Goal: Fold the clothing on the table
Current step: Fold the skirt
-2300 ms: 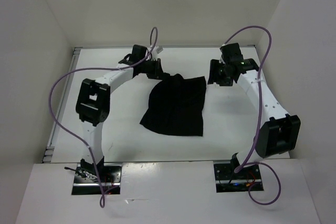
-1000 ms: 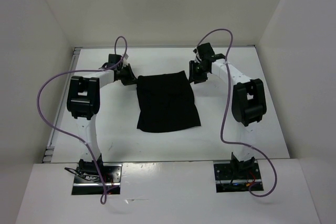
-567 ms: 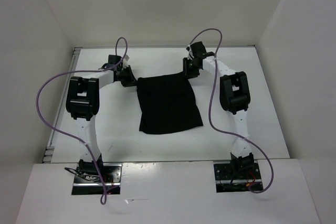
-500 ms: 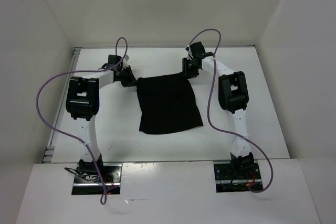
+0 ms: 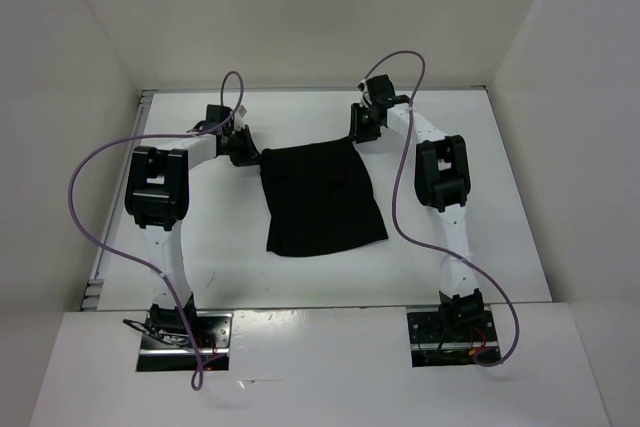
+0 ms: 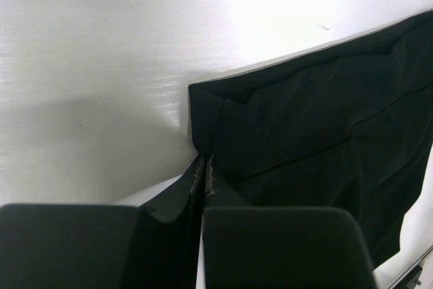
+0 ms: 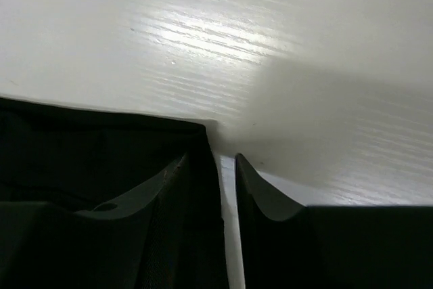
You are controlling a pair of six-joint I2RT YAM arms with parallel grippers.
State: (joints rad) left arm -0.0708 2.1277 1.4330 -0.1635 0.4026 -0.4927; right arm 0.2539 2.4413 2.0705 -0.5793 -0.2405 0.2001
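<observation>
The black clothing (image 5: 320, 197) lies flat on the white table (image 5: 490, 217) as a rough rectangle. My left gripper (image 5: 247, 151) is at its far left corner. In the left wrist view the left gripper (image 6: 203, 159) is shut on that corner of the clothing (image 6: 318, 113). My right gripper (image 5: 360, 133) is at the far right corner. The right wrist view shows the right gripper (image 7: 210, 158) open: one finger rests over the clothing (image 7: 81, 147), the other on bare table, with the corner's edge between them.
White upright walls (image 5: 70, 97) enclose the table on the left, back and right. A metal strip (image 5: 108, 237) runs along the left edge. Purple cables (image 5: 90, 197) loop off both arms, whose bases (image 5: 185, 332) sit at the near edge.
The clothing went from partly lifted to lying spread flat. The right arm swung left to the far right corner. The left gripper kept its hold and barely moved in the last second.
</observation>
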